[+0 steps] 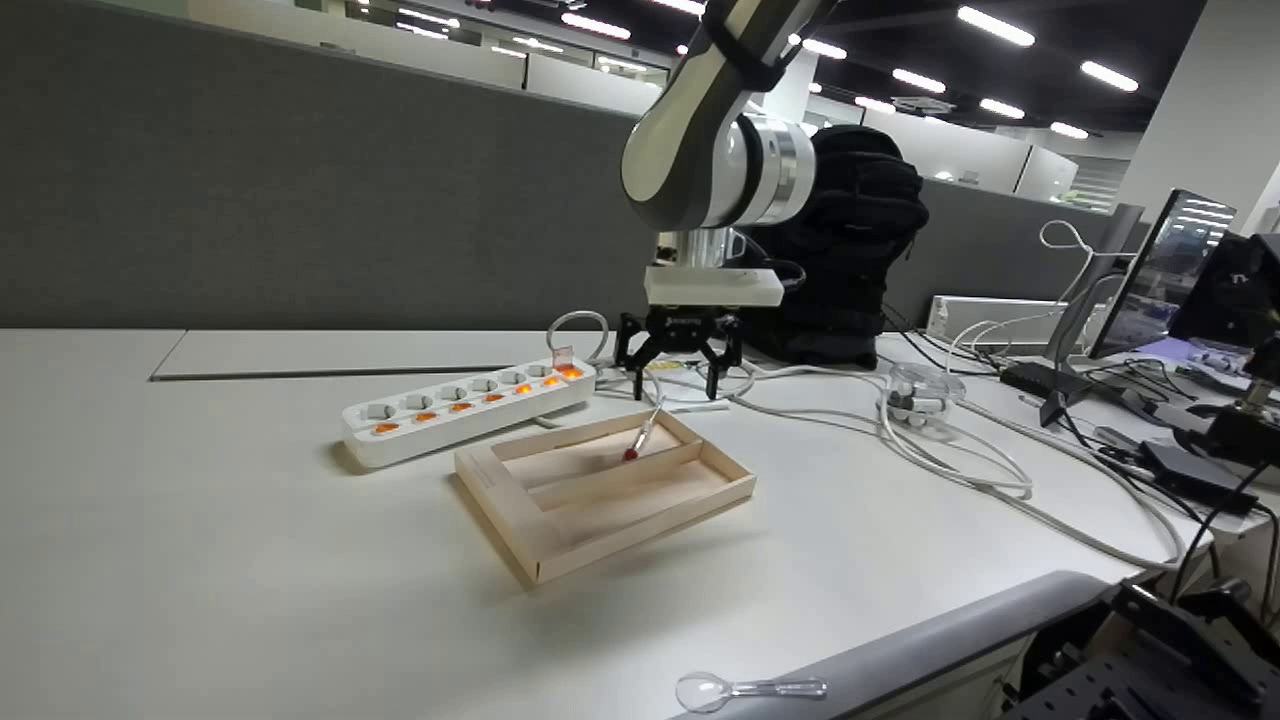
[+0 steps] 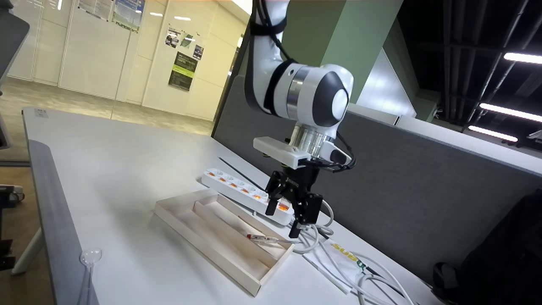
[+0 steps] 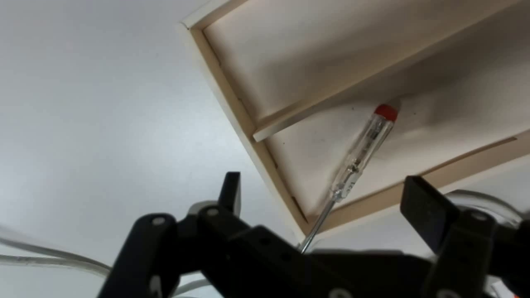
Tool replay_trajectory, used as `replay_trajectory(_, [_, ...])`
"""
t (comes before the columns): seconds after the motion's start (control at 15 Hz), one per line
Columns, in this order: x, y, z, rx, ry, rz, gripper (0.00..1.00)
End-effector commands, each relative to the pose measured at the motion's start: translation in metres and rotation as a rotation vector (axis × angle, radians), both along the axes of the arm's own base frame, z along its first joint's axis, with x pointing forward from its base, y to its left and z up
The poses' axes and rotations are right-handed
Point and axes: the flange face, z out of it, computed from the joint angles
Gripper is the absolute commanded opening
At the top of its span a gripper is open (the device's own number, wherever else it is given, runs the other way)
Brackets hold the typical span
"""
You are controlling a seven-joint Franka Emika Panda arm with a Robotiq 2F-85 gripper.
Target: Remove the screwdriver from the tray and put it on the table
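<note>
The screwdriver (image 1: 641, 440) has a clear handle with a red end cap and a thin metal shaft. It lies tilted in one compartment of the light-wood tray (image 1: 510, 510), with its shaft over the tray's corner; the wrist view shows the screwdriver (image 3: 360, 159) and the tray rim (image 3: 227, 93) closely. The shaft tip is hidden behind my gripper there. My gripper (image 1: 675, 387) is open and empty above that corner, its fingers apart on either side of the shaft in the wrist view (image 3: 323, 182). The tray (image 2: 205, 248) stands on the white-grey table (image 1: 250, 560).
A white power strip (image 1: 465, 410) with orange lit switches lies beside the tray. White cables (image 1: 950, 455) run behind and beside it. A clear plastic spoon (image 1: 745, 690) lies near the table's front edge. A black backpack (image 1: 840, 240) and a grey partition (image 1: 330, 190) stand behind.
</note>
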Motion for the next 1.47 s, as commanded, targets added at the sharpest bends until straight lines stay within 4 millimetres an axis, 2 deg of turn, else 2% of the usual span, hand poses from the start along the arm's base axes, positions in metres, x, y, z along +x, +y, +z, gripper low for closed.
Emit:
replay_trajectory(0.0, [0.001,-0.001,-0.004,0.002,0.003,-0.001,1.0])
replay_trajectory(0.47, [0.007,0.015,-0.04,-0.012,0.005,0.032,1.0])
replay_trajectory(0.87, [0.022,0.022,-0.06,-0.043,-0.018,0.068,1.0])
replay_trajectory(0.93, [0.024,0.023,-0.062,-0.044,-0.022,0.073,0.75])
replay_trajectory(1.0, [0.026,0.024,-0.064,-0.044,-0.025,0.079,0.74])
replay_trajectory(1.4, [0.027,0.038,-0.062,-0.039,-0.06,0.122,0.37])
